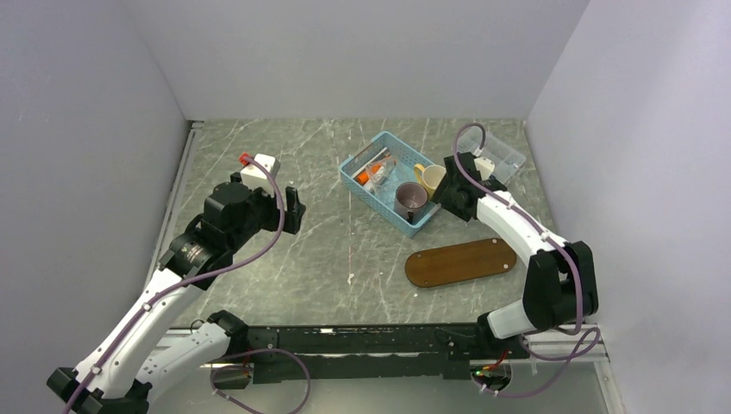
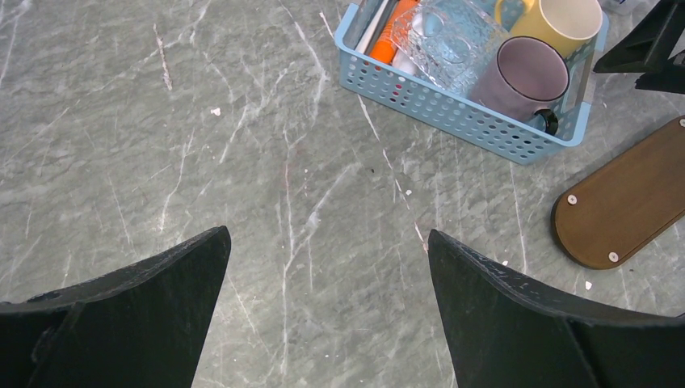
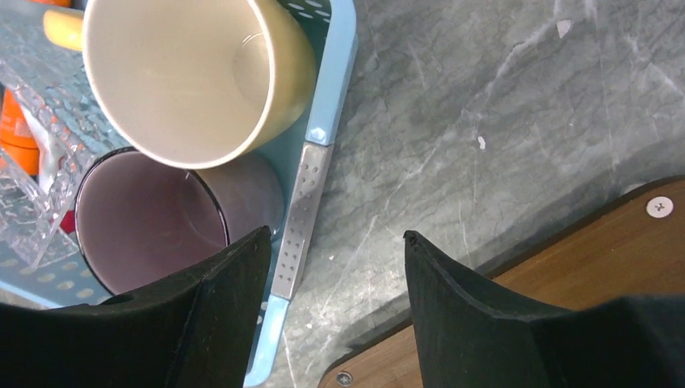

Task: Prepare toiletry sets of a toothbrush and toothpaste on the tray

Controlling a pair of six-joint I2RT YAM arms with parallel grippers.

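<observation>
1. The fingers (image 2: pixel 137 307) of the left gripper (image 2: pixel 327 233) are spread wide over the table (image 2: pixel 242 121); nothing is held.
2. The right gripper (image 3: pixel 336 234) is parted and empty above the basket (image 3: pixel 307 194) rim.
3. Nothing lies on the tray (image 1: pixel 461 261), so the first pick is judged pending.
4. In the basket are seen two cups (image 2: pixel 525 77), a glass (image 2: pixel 444 36) and the orange toothpaste (image 2: pixel 386 44). The toothbrush cannot be told, and a narrow reach is called for.

I'm seeing bright, even, diffuse overhead light; soft shadow falling along tray (image 3: pixel 565 267) edge; faint sheen showing inside yellow mug (image 3: pixel 186 81).

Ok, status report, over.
Left gripper open above table. Right gripper open at blue slatted plastic basket wall. Dark brown oval wooden tray bare. Orange toothpaste tube beside clear glass.
</observation>
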